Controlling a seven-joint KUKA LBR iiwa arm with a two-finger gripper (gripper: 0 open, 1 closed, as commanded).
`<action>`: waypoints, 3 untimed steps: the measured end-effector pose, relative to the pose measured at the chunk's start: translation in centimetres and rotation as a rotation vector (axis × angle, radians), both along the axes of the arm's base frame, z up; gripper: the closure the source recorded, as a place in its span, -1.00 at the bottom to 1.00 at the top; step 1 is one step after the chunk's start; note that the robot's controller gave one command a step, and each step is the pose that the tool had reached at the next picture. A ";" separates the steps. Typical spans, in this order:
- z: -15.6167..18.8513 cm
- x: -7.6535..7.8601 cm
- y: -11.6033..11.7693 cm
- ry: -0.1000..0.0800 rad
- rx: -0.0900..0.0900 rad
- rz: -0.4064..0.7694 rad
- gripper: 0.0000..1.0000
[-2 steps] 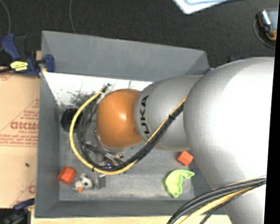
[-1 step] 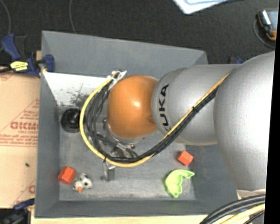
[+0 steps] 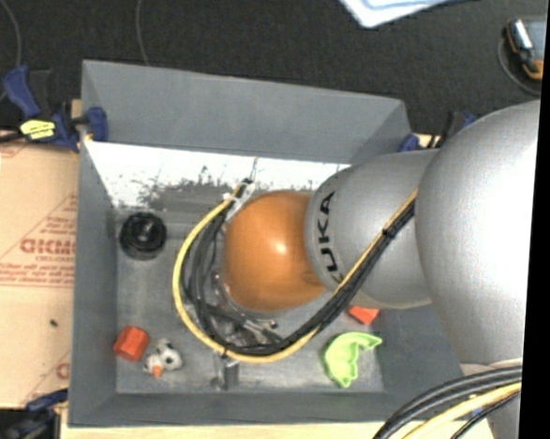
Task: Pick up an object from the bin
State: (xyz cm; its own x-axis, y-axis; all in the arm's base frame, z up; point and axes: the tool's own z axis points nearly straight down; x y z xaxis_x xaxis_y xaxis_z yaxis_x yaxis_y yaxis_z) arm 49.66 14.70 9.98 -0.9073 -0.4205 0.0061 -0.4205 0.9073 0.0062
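Arm's gripper [image 3: 223, 372] is low at 6 o'clock in the grey metal bin [image 3: 99, 249], close to the near wall, under the orange wrist cover [image 3: 263, 251] and looped yellow and black cables [image 3: 190, 297]. Claw state: cannot tell, it is hidden by the wrist. Nothing visibly held.

Nearest item is the small white-and-orange toy figure [image 3: 162, 356], just beside the gripper at its 9 o'clock. Orange cube-like block [image 3: 131, 343] is just past it at 8 o'clock. Black round knob-like object [image 3: 142, 235] at 10 o'clock, green curved plastic piece [image 3: 348, 357] at 4 o'clock, small red-orange chunk [image 3: 363, 315] just above it.
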 end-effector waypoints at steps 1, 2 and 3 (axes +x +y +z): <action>-3.0 0.4 7.3 -0.020 0.004 0.311 -1.00; -2.9 3.0 4.6 -0.004 0.002 -0.003 1.00; -2.9 3.0 4.6 -0.004 0.002 -0.003 1.00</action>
